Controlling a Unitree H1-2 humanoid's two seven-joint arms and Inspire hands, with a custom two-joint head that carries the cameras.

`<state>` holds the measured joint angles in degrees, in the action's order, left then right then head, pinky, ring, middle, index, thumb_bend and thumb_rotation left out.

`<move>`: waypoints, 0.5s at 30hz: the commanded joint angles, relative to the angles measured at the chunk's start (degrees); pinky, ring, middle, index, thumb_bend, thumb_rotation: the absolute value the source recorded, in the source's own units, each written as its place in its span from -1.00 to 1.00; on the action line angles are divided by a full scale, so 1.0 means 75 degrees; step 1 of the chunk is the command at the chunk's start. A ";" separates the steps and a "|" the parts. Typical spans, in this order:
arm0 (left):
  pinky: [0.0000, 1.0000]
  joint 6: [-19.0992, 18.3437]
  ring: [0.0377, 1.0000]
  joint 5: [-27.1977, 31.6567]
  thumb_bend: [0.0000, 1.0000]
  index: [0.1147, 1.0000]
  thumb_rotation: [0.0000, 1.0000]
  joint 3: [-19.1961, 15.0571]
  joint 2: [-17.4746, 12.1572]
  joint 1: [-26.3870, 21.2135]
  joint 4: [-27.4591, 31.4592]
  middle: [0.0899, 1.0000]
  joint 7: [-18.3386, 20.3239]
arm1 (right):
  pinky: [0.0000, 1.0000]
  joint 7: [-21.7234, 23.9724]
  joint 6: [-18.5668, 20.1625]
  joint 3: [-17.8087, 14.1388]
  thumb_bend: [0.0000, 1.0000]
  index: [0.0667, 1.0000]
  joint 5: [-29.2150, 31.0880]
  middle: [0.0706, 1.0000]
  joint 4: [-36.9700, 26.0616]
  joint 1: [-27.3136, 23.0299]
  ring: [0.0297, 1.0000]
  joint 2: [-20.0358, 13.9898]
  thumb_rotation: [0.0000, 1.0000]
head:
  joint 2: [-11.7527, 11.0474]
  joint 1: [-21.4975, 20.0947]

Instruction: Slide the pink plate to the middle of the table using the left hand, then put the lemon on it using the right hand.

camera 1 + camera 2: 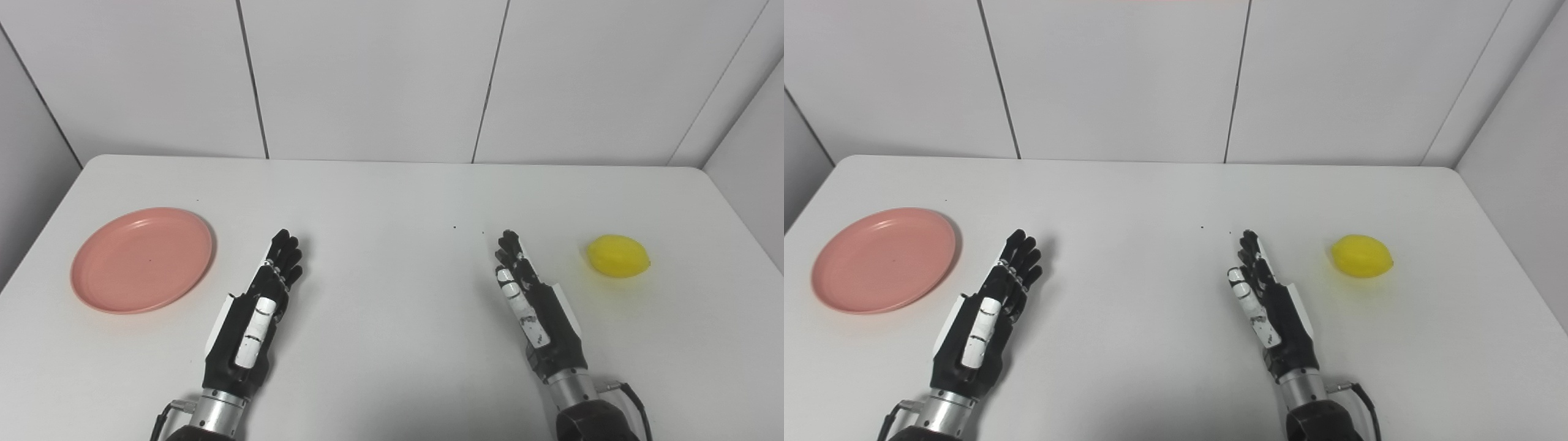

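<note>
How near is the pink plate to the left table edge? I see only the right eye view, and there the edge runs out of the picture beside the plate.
Observer: In the left eye view the pink plate lies apart from the table edge; a strip of bare table runs between them.
Operator: What stands beyond that edge?
Observer: A grey wall, as far down as the edge shows.

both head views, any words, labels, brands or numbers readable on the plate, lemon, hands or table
None: no readable text in either view.
pink plate: plain, no print.
lemon: plain yellow, no sticker.
left hand and right hand: only black scuffs on the white parts, no letters.
table: a few dark specks, no writing.
</note>
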<state>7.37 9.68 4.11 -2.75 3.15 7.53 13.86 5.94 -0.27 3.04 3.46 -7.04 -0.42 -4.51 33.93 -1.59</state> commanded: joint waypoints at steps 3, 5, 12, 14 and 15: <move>1.00 0.0037 1.00 0.0033 0.40 1.00 0.70 0.0022 0.0081 0.0207 0.0040 1.00 -0.0103 | 1.00 0.0048 -0.0159 -0.0035 0.19 1.00 0.0033 1.00 -0.0379 -0.0005 1.00 -0.0023 0.61 | 0.0006 0.0018; 1.00 0.0073 1.00 0.0030 0.38 1.00 0.70 0.0012 0.0061 0.0212 0.0045 1.00 -0.0119 | 1.00 0.0027 -0.0083 -0.0027 0.21 1.00 -0.0007 1.00 -0.0443 0.0018 1.00 -0.0011 0.62 | 0.0002 -0.0058; 1.00 0.0105 1.00 -0.0029 0.40 1.00 0.79 -0.0032 -0.0055 0.0117 0.0019 1.00 -0.0185 | 1.00 -0.0039 -0.0088 0.0003 0.18 1.00 -0.0129 1.00 -0.0409 -0.0041 1.00 0.0073 0.64 | 0.0163 -0.0290; 1.00 0.0064 1.00 -0.0092 0.40 1.00 0.81 -0.0033 -0.0055 0.0103 0.0030 1.00 -0.0232 | 1.00 -0.0052 -0.0078 -0.0001 0.18 1.00 -0.0112 1.00 -0.0395 -0.0059 1.00 0.0106 0.62 | 0.0151 -0.0286; 1.00 0.0054 1.00 -0.0195 0.41 1.00 0.81 -0.0027 -0.0038 0.0104 0.0043 1.00 -0.0292 | 1.00 -0.0045 -0.0100 0.0001 0.17 1.00 -0.0099 1.00 -0.0370 -0.0068 1.00 0.0115 0.62 | 0.0158 -0.0279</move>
<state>7.32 9.22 4.03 -3.04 3.48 7.89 12.41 5.72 -0.21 3.19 2.64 -8.74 0.43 -4.04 35.07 -3.78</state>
